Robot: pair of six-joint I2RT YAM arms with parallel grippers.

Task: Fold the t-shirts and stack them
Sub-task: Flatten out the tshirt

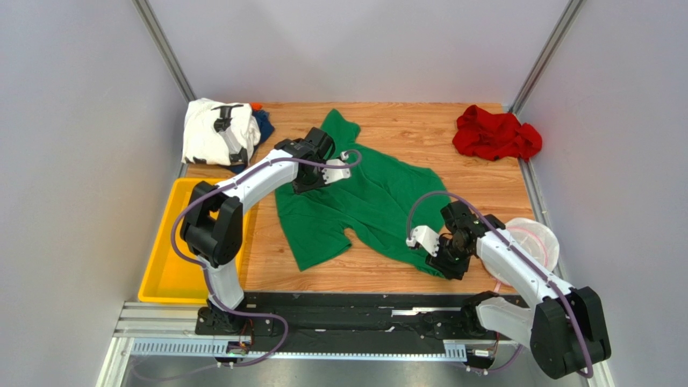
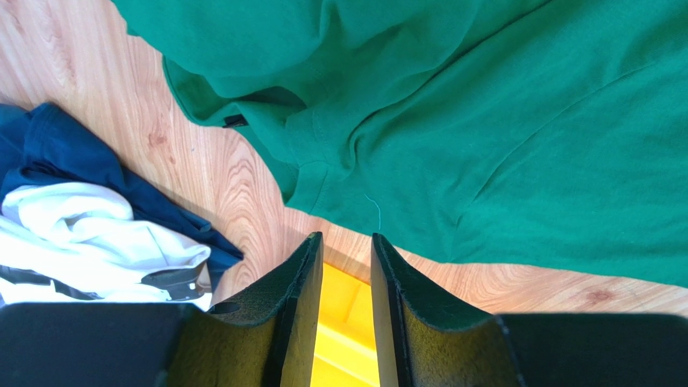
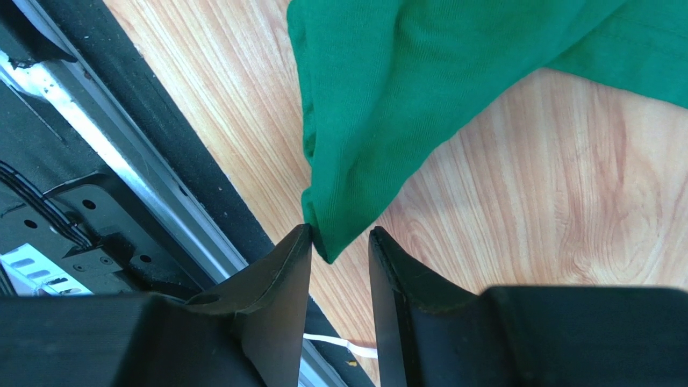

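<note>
The bright green t-shirt (image 1: 363,201) lies spread on the wooden table, collar toward the left. In the left wrist view its collar and shoulder (image 2: 452,145) are just beyond the fingertips. My left gripper (image 1: 297,184) (image 2: 347,238) is open and empty, above the table at the shirt's left edge. My right gripper (image 1: 442,262) (image 3: 341,234) is open at the shirt's near right corner; that corner's tip (image 3: 355,161) hangs between the fingertips, unclamped. The white printed shirt (image 1: 211,133) (image 2: 89,234) lies on the dark blue one (image 1: 263,126) (image 2: 73,157) at back left. The red shirt (image 1: 494,135) is crumpled at back right.
A yellow tray (image 1: 174,250) (image 2: 347,322) sits off the table's left edge, below my left arm. A round white-and-pink mesh basket (image 1: 534,240) stands at the right, beside my right arm. The black rail (image 3: 161,185) runs along the table's near edge.
</note>
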